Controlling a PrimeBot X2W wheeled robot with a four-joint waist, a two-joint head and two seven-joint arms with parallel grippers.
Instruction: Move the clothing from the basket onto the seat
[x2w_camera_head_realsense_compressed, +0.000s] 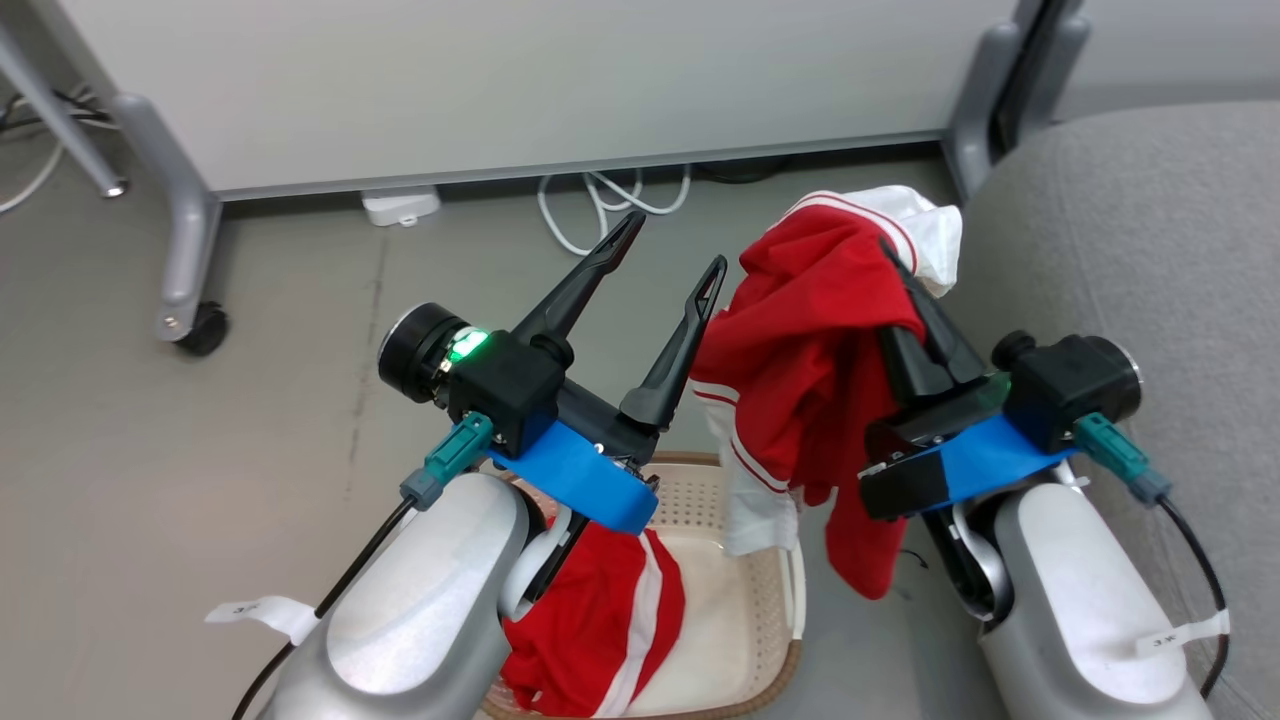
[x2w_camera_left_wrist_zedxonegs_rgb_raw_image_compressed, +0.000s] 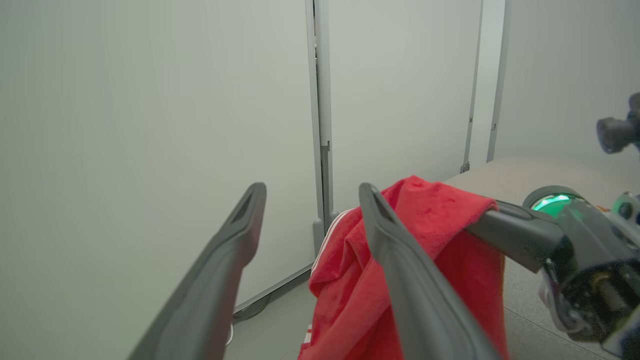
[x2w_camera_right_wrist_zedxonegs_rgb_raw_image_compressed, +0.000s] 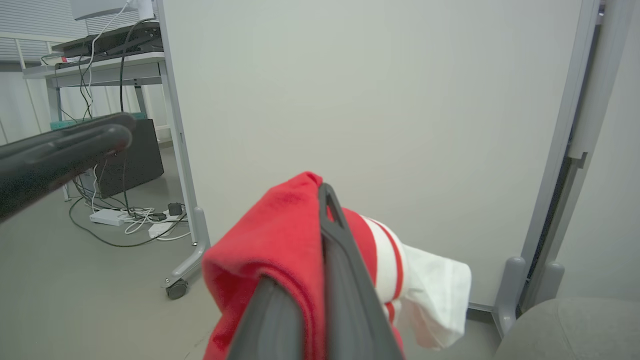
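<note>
"Why's the basket tucked right in under its arms?"

"So it can reach straight down, I'd guess. One striped garment lies in it, partly beneath the left forearm."

"And the left gripper?"

"Fingers spread wide with nothing between them, poised above the basket's far rim. It looks free for the next pick."

"The right gripper has something."

"Yes, its fingers are pressed together on the other garment. It's pinched near the top, so the cloth drapes down both sides, and a white sleeve flops over past the tips. The lowest red fold hangs by the basket's right edge. Whether it brushes the rim I can't tell. It's held high so nothing drags, I reckon."

"Where's it meant to go?"

"The grey seat, just to the right of that gripper and beyond it. The cloth isn't over the cushion yet and hangs beside its rounded edge. Farthest back stands a pale partition on castors."
</note>
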